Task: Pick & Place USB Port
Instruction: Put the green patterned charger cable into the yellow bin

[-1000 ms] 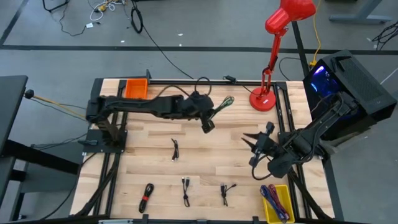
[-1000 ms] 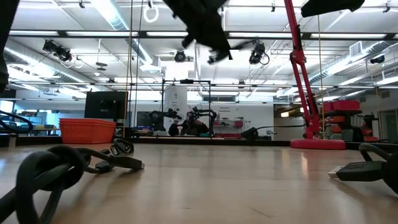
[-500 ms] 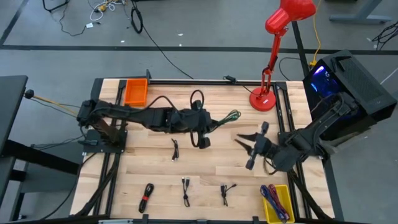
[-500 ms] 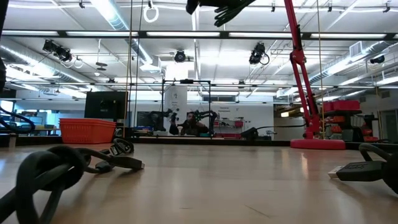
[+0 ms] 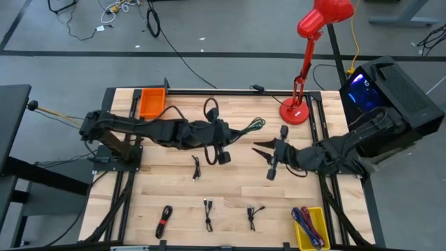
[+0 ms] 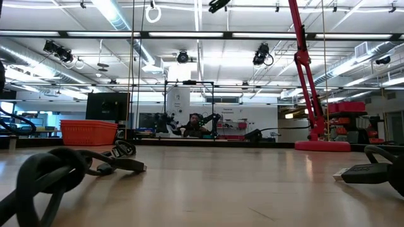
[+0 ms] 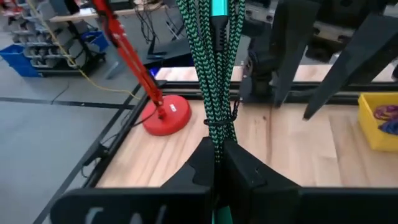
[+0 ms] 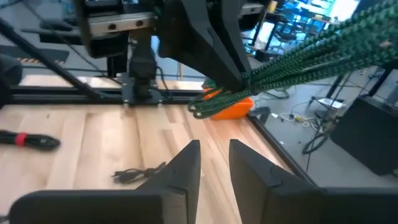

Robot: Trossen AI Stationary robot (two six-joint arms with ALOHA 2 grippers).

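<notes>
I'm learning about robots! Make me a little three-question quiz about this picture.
1. True or false: the left gripper has its jaws shut on the green braided cable.
2. Which colour is the bin at the table's far left corner? A) orange B) blue C) white
3. Fill in: the lamp by the right arm is ____.

Key: 1 true; 2 A; 3 red.

The left gripper (image 5: 232,136) is above the table (image 5: 230,188) centre, with the braided cable (image 5: 252,127) extending toward the lamp (image 5: 295,110) at the far right. The right gripper (image 5: 259,148) is just beside it. The bin (image 5: 152,102) sits far left.
</notes>
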